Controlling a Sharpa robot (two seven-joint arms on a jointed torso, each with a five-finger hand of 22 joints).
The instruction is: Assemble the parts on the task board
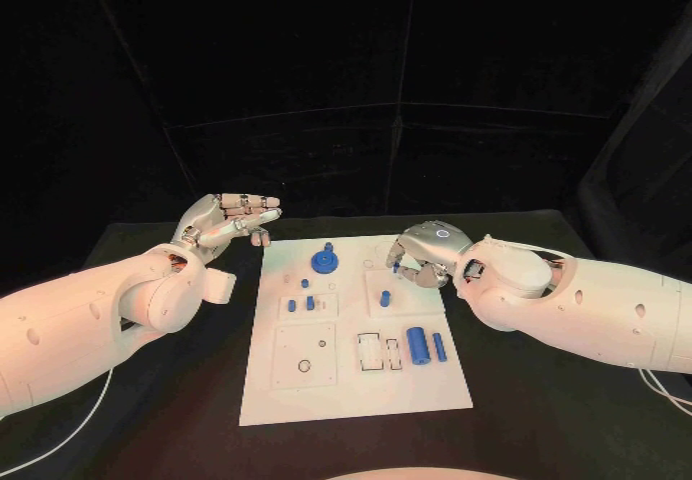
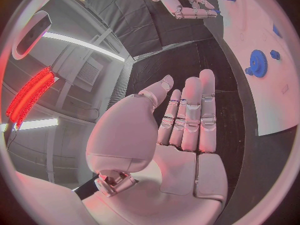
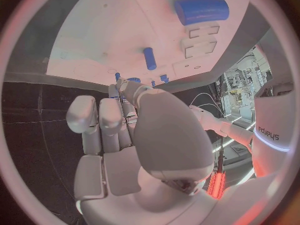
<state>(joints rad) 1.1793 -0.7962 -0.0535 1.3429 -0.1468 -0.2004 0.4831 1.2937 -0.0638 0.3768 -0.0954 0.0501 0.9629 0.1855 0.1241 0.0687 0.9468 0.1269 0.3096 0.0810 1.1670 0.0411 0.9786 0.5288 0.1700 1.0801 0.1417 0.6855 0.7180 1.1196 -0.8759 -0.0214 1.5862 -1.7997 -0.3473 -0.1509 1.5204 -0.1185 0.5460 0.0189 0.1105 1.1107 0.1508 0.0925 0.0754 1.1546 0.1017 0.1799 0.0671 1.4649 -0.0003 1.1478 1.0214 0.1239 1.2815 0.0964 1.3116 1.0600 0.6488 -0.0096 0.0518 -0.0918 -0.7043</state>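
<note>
Assembly barely begun — most parts lie loose on the task board (image 1: 361, 385).
Blue gear (image 1: 327, 262) near the far edge, big cylinder (image 1: 418, 345) lying flat; left hand (image 1: 231, 220) empty, fingers extended; right hand (image 1: 421, 252) curled over the board — holding a small blue part.

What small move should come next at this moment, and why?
Probably the right robot hand should carry the small blue part in its fingertips left across the board. That hand hovers curled over the task board's far right part holding a small blue part between its fingertips, while the left robot hand sits raised and open off the board.
</note>
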